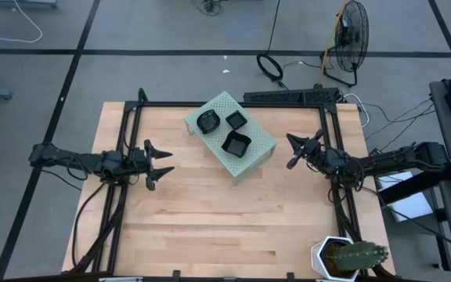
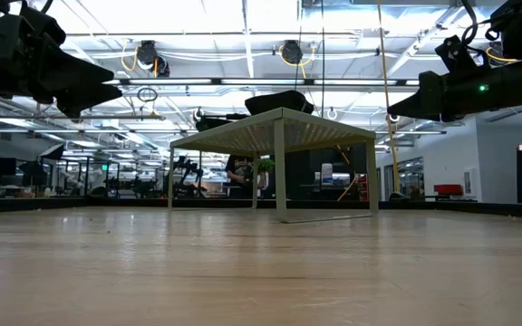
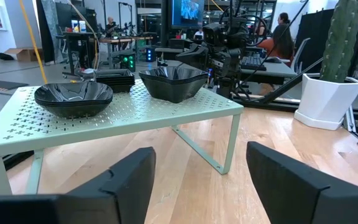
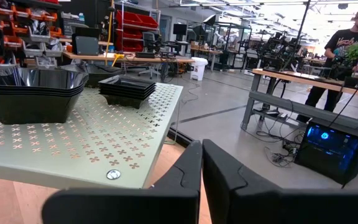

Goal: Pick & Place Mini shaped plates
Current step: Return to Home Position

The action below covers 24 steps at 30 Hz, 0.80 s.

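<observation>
Three stacks of glossy black mini plates rest on top of a pale green perforated stand (image 1: 250, 157) mid-table: round ones (image 1: 207, 121), small squares (image 1: 236, 119), larger wavy-edged squares (image 1: 236, 144). The left wrist view shows the same round (image 3: 73, 96), small square (image 3: 114, 78) and wavy (image 3: 174, 81) stacks. My left gripper (image 1: 161, 164) (image 3: 201, 180) hovers open, left of the stand and aimed at it. My right gripper (image 1: 296, 149) (image 4: 202, 180) hovers shut, right of the stand, facing the wavy stack (image 4: 30, 93) and the small squares (image 4: 128, 89). Both arms hang above the tabletop in the low view.
A cactus in a white pot (image 1: 349, 257) (image 3: 328, 81) stands at the table's near right corner. Black frame rails (image 1: 124, 157) run along the left, far and right sides. Bare wood lies between the stand and the near edge. A person (image 4: 347, 56) stands in the room beyond.
</observation>
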Motion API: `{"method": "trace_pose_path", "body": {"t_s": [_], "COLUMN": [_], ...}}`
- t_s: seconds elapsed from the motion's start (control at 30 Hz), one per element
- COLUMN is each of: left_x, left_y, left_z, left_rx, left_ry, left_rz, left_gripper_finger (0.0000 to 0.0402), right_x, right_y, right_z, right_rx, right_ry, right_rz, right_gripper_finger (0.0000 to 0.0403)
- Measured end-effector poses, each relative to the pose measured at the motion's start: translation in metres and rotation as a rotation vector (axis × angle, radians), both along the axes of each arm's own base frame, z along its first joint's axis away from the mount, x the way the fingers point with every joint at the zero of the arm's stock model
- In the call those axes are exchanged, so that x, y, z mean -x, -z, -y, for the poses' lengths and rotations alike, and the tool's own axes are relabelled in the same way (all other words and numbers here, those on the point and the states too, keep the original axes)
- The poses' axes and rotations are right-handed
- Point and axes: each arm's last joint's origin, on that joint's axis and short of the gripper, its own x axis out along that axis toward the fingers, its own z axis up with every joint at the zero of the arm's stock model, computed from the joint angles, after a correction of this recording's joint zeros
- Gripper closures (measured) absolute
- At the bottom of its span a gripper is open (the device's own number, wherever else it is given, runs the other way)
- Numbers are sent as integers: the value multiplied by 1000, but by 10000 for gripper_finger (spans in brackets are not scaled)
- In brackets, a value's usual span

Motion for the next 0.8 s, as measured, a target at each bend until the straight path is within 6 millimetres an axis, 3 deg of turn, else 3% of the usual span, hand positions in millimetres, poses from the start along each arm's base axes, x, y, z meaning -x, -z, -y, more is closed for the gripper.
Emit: {"method": "trace_pose_path", "body": {"t_s": [0.8], "left_x": [0], "left_y": [0], "left_z": [0], "left_rx": [0], "left_ry": [0], "left_rz": [0], "left_gripper_finger": [139], "right_x": [0], "right_y": [0], "right_z": [0], "right_rx": [0], "right_ry": [0], "right_rz": [0], "right_gripper_finger": [399]}}
